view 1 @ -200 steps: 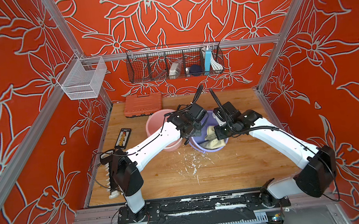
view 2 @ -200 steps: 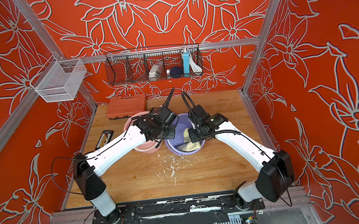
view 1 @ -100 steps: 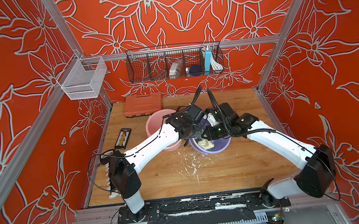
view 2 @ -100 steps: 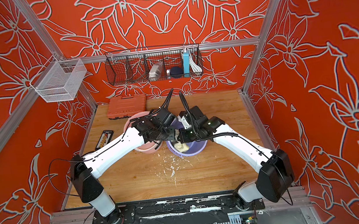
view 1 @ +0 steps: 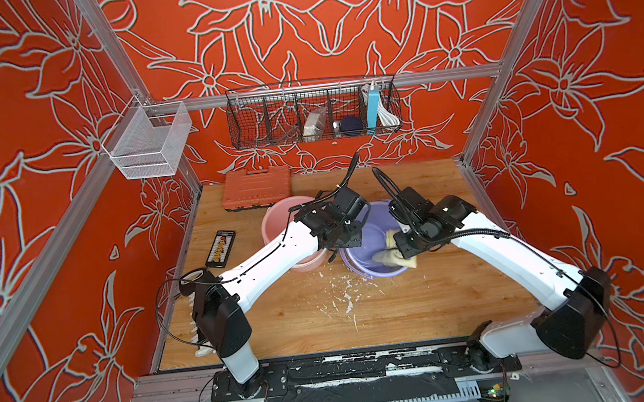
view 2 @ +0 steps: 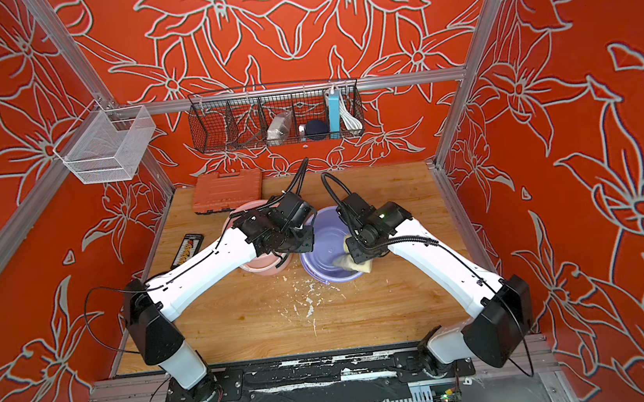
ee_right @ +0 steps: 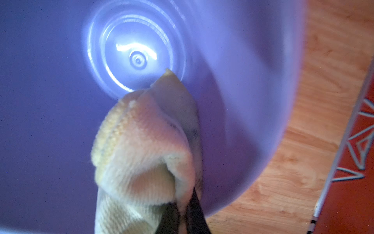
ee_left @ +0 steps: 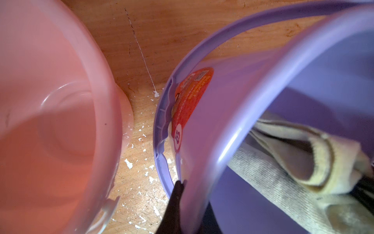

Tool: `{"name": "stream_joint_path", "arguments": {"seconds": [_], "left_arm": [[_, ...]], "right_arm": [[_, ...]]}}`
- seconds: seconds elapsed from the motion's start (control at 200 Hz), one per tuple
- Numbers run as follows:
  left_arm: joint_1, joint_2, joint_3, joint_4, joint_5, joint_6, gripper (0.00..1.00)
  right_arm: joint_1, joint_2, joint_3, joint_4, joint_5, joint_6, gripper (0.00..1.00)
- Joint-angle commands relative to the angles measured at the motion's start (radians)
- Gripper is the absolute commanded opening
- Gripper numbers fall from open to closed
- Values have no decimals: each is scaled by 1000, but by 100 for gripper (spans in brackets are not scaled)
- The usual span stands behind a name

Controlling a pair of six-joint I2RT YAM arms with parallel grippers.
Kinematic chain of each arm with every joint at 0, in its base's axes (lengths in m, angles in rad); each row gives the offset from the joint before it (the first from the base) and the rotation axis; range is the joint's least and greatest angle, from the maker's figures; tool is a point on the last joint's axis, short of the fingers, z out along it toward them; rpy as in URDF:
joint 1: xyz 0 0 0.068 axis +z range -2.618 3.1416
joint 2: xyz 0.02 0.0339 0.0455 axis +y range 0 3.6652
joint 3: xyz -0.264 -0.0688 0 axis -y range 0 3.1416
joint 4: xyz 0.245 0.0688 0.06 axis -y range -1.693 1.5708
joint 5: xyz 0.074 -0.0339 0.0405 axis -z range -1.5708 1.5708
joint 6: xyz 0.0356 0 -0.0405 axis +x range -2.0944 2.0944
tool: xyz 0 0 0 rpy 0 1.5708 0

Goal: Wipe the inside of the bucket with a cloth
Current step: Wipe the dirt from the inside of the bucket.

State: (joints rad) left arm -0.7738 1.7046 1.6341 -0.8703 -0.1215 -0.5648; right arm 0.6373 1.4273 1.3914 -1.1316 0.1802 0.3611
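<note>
Both the left arm (view 1: 265, 263) and the right arm (view 1: 522, 258) have smooth white tapering link shells dotted with small dark screws. The shells are joined by boxy matte-black joint housings (view 1: 223, 326) and mounted on flat black base plates (view 1: 278, 380). A ribbed black cable hose (view 1: 350, 170) arches from each wrist, thin black wires (view 1: 157, 309) loop beside the left base, and the right gripper (ee_right: 183, 217) ends in slim tapered black fingers (ee_right: 197, 214).

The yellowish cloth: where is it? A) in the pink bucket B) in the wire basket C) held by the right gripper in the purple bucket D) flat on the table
C: the right gripper pinches the cloth inside the purple bucket.
</note>
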Motion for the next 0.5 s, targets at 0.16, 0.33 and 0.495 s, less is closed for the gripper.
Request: {"name": "stream_joint_path", "arguments": {"seconds": [0.16, 0.33, 0.495], "left_arm": [[5, -71, -23, 12, 158, 3, 0], [4, -78, -23, 14, 234, -7, 0], [4, -38, 24, -32, 242, -6, 0]], "right_arm": [[1, 138, 158, 136, 113, -21, 0], [3, 178, 203, 299, -88, -30, 0], [1, 176, 216, 376, -189, -47, 0]]}}
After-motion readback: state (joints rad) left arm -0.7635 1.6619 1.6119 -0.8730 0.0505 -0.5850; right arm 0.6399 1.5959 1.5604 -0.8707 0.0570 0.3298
